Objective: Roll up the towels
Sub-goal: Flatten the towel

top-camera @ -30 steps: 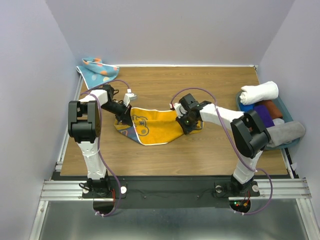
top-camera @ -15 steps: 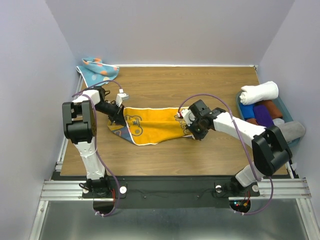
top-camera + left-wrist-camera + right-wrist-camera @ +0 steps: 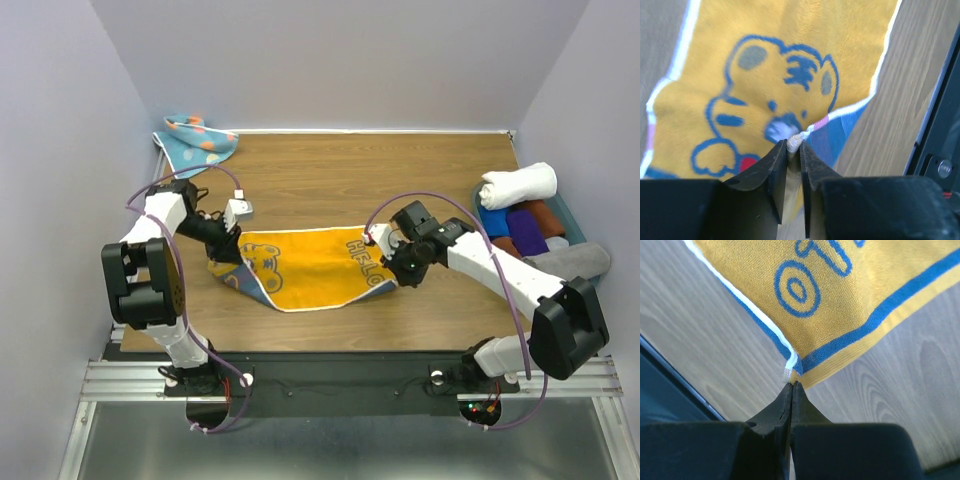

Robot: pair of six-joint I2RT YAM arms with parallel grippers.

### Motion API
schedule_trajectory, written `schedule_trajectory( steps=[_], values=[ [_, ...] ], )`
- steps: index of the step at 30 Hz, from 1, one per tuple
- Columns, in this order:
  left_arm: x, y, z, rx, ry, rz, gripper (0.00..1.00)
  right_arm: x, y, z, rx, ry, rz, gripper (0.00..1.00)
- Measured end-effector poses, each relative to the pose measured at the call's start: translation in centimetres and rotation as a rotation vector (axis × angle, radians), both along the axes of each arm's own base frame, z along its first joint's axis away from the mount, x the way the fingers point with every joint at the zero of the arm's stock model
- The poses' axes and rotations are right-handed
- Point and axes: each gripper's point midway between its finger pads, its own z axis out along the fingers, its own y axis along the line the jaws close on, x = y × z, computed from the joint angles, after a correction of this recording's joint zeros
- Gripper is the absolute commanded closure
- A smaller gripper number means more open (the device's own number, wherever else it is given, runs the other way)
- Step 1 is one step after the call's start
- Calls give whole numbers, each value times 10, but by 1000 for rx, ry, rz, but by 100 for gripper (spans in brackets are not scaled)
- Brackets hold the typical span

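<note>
Tabletop (image 3: 420, 170): towel (image 3: 312, 268) in right end effector (image 3: 791, 385)

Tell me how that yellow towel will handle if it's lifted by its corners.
Likely floppy: the yellow towel puckers into a peak at the corner between the tips of the left gripper. Probably light: the right gripper pinches another corner with its fingertips alone. Its fuzzy pile should grip well rather than slip.
</note>
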Motion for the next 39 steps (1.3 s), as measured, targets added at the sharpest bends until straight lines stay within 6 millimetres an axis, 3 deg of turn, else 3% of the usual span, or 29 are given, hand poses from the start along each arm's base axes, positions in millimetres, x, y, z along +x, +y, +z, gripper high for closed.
schedule_trajectory(
  steps=[2,4,6,9,12,16,19,21,22,25,27,29,32,33,34,36,37,38,39],
  values=[
    [-10,4,-5,18,1,-20,59,-5,-1,-2,-3,19,17,99],
    [-22,11,-15,57,9,-50,53,-13,-3,-5,-7,48,40,82],
    [-40,19,-28,107,25,-93,52,-26,-6,-7,-10,97,78,65],
    [-57,27,-35,158,37,-128,53,-40,-9,-6,-11,149,111,56],
    [-57,34,-28,185,-19,-147,59,-44,-9,-1,-8,168,128,54],
    [-50,41,-13,219,-115,-154,74,-31,1,20,30,113,129,54],
    [-51,48,-7,268,-171,-182,74,-20,7,33,60,67,112,53],
    [-58,55,-8,308,-179,-197,65,-12,8,36,66,52,83,44],
    [-62,58,-9,318,-173,-198,62,-7,9,35,67,47,59,18],
    [-62,68,-9,329,-161,-145,59,10,10,27,61,59,-7,17],
    [-51,73,-4,329,-148,-47,58,26,10,21,68,80,-75,17],
    [-28,77,7,318,-163,37,56,53,5,17,89,93,-165,17],
    [25,80,25,274,-209,161,55,97,-3,22,133,81,-276,18],
    [39,80,27,258,-207,195,39,120,-6,25,158,57,-313,20],
    [52,80,30,238,-205,225,30,135,-10,26,171,42,-343,26],
    [73,83,33,211,-213,275,25,156,-17,25,185,26,-385,28],
    [82,84,34,192,-210,309,21,161,-18,25,195,21,-392,29],
    [92,87,38,170,-226,358,2,165,-20,27,208,18,-403,29],
    [96,90,41,158,-235,387,1,166,-21,29,218,16,-415,27]
  ],
)
